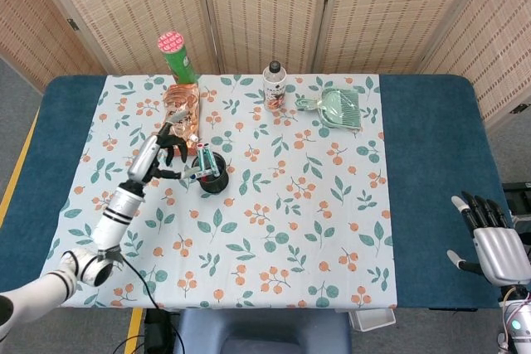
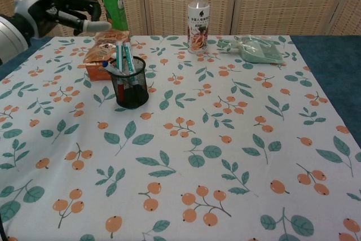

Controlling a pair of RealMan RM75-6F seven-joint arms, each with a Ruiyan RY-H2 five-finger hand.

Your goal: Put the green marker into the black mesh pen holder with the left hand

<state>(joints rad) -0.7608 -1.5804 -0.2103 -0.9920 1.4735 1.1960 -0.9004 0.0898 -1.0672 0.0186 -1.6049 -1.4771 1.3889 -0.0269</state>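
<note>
While the floral cloth takes up most of the frame, it's a white tablecloth printed with orange berries and green leaves [image 2: 225, 156], laid over a dark blue tabletop [image 1: 431, 163] that shows at the left and right sides in the head view. Behind it all runs a folding screen of woven tan panels [image 1: 265, 6], with grey floor showing at the far left and right.

The green marker [image 2: 128, 59] stands in the black mesh pen holder [image 2: 132, 86] at centre left, leaning a little, alongside a couple of other pens. The left hand [image 2: 59, 5] hangs up in the upper left of the chest view, apart from the holder, fingers [image 2: 93, 25] spread wide and holding nothing. The right hand [image 1: 494, 242] sits way off at the lower right of the head view, over the tabletop's right edge, fingers apart and empty too.

Along the back edge: a green cylindrical can with a pink lid [image 1: 177, 57], an orange snack bag [image 1: 181, 109] lying flat in front of it, a clear bottle with a black cap [image 2: 198, 22], and a pale green dustpan-and-brush set [image 2: 255, 49].
</note>
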